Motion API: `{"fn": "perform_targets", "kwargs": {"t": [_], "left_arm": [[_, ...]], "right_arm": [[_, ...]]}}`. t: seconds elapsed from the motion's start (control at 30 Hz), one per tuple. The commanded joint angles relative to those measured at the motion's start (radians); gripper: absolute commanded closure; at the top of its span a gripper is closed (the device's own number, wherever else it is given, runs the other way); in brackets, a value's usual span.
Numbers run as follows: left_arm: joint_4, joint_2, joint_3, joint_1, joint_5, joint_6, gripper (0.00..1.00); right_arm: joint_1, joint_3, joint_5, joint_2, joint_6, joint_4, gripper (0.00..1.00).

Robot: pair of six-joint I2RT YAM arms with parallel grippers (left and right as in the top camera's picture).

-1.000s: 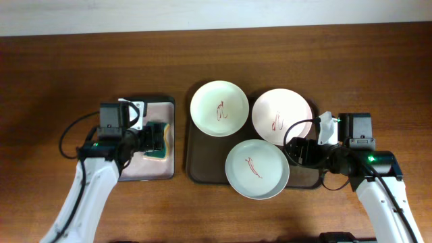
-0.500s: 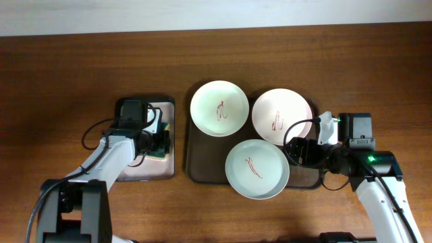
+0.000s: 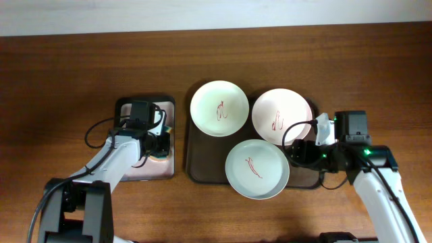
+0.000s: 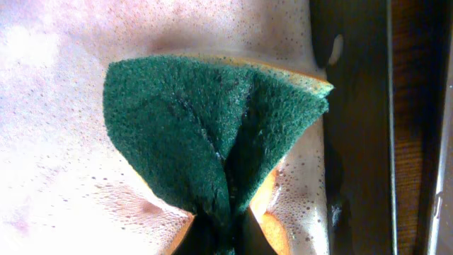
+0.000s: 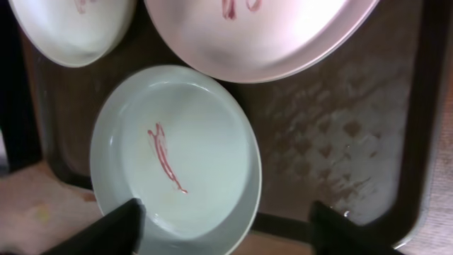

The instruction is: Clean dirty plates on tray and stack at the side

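— Three plates: where held?
— All on the tray (image 3: 199, 162). One white plate (image 3: 219, 109) sits far left, overhanging the rim. The second white plate (image 3: 281, 116) sits far right. The mint plate (image 3: 257, 169) is nearest, overhanging the front rim. Each has red squiggles at its centre.
— Right gripper (image 5: 226, 230)?
— Spread wide and empty, held above the tray, just off the mint plate's right edge.
— Left gripper (image 3: 160, 143)?
— Closed tight on a folded sponge (image 4: 212, 134), green face outward, over the wet small tray (image 3: 145, 172) just left of the tray, on the wooden table (image 3: 67, 67).
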Motion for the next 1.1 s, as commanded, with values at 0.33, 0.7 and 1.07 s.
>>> {"fn": "perform_targets", "kwargs": {"t": [0.33,0.7,1.07], "left_arm": [[-0.072,-0.129,0.016,-0.003,0.014,-0.011,1.00],[-0.096,-0.141,0.016,-0.003,0.015,-0.011,1.00],[-0.103,-0.141,0.016,-0.003,0.015,-0.011,1.00]], "right_arm": [[0.106,0.013,0.070,0.378,-0.001,0.103,0.59],[0.106,-0.019,0.074,0.389,-0.001,0.119,0.86],[0.160,-0.021,0.066,0.393,0.052,0.157,0.90]]}}
